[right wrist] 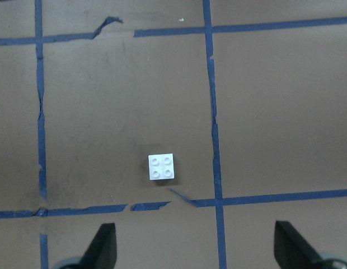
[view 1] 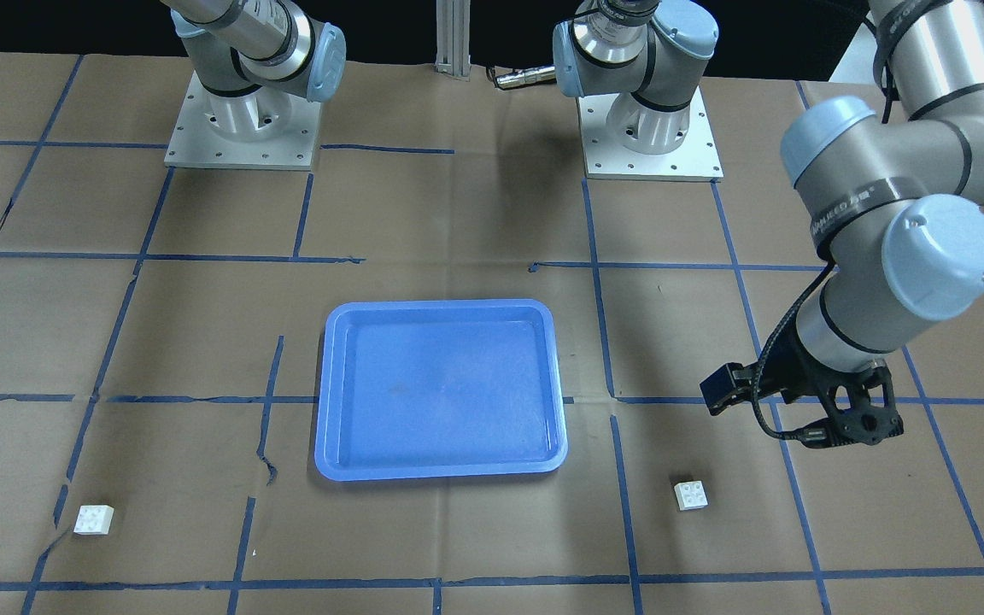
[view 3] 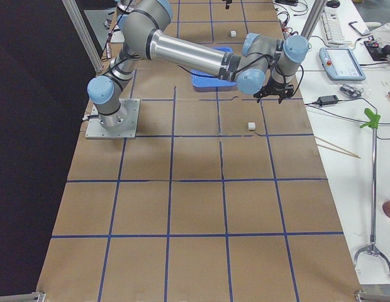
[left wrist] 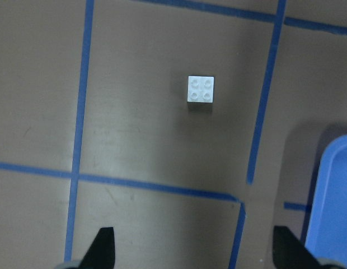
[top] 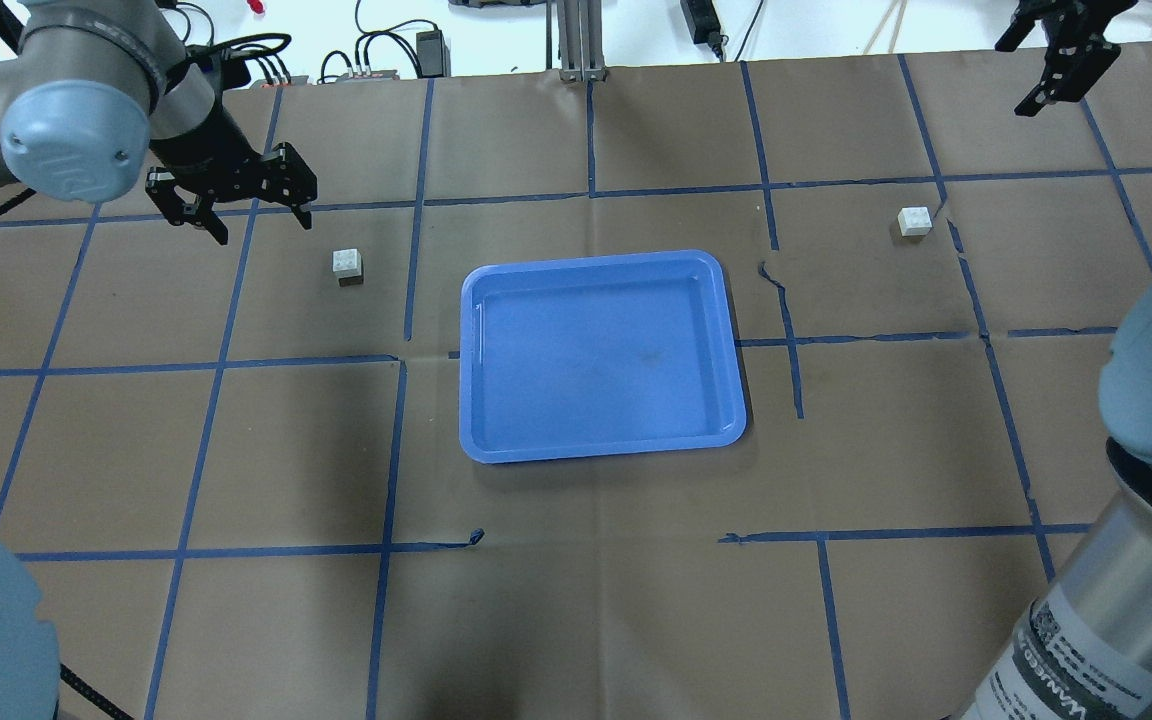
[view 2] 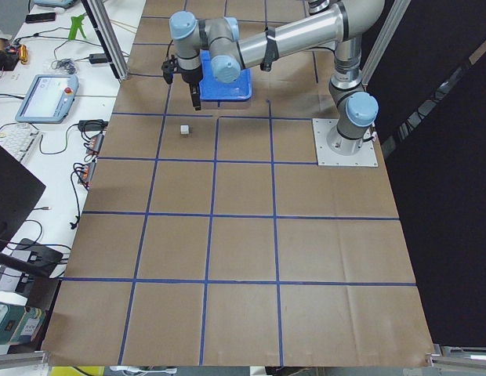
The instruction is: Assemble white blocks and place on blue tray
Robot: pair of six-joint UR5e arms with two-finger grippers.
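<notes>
Overhead exterior: blue tray [top: 596,350] long axis left-right; white blocks [top: 347,264] [top: 915,221] studs up.

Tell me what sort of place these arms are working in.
Most likely a robotics lab workcell: a table covered in brown paper with a blue tape grid, arm bases bolted to metal plates, and a teach pendant on the side bench.

two white blocks [top: 347,264], each topped with four round studs, one blue tray [top: 596,350] and two robot arms [top: 76,130] on two base plates [view 1: 287,154], all on one paper-covered table [view 1: 458,213].
</notes>
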